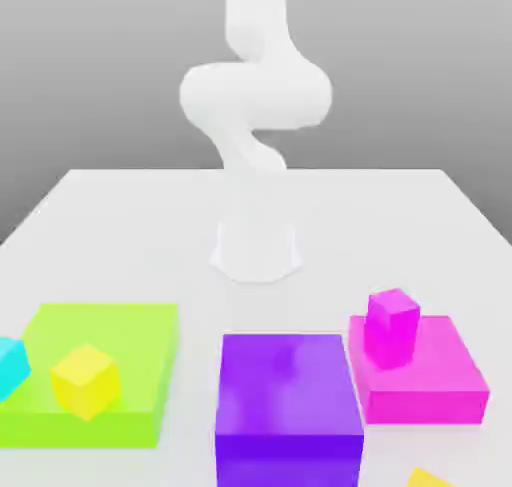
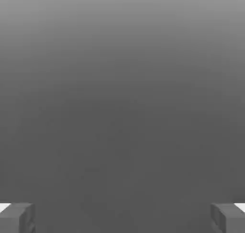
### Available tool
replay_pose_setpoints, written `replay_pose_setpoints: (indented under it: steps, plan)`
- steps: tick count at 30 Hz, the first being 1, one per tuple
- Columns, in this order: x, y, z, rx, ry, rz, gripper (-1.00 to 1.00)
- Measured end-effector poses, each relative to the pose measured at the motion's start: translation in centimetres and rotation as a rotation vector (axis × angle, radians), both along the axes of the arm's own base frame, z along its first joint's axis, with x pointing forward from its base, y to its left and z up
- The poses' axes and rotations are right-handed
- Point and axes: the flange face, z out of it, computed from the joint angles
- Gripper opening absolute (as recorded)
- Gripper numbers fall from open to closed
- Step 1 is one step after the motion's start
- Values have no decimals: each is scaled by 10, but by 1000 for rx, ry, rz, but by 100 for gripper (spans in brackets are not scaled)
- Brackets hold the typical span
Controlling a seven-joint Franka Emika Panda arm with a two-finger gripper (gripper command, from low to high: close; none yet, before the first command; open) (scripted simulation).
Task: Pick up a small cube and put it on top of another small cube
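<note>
The small amber cube (image 1: 430, 478) lies at the near edge of the table on the exterior view's right, mostly cut off by the frame. The small magenta-pink cube (image 1: 391, 325) rests on the back corner of a wide flat magenta block (image 1: 425, 380). My arm (image 1: 255, 105) rises from its base at the table's middle and leaves the frame upward. In the hand view my gripper (image 2: 122, 217) is open, its grey fingertips (image 2: 19, 217) set far apart with nothing between them, facing plain grey background.
A large purple block (image 1: 288, 400) stands front centre. A flat lime block (image 1: 100, 370) on the exterior view's left carries a lemon-yellow cube (image 1: 85, 380), with a cyan cube (image 1: 10, 367) at its left edge. The white table (image 1: 400, 225) stretches behind.
</note>
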Motion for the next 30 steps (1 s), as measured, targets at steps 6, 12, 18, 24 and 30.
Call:
replay_pose_setpoints:
  steps: [6, 12, 18, 24, 30]
  plan:
    - [71, 28, -73, -65, 140, 157, 0]
    - [124, 63, -159, -130, 273, 314, 0]
    - [156, 104, -256, -198, 401, 479, 0]
    - [169, 139, -360, -266, 527, 640, 0]
    - [160, 168, -469, -336, 652, 804, 0]
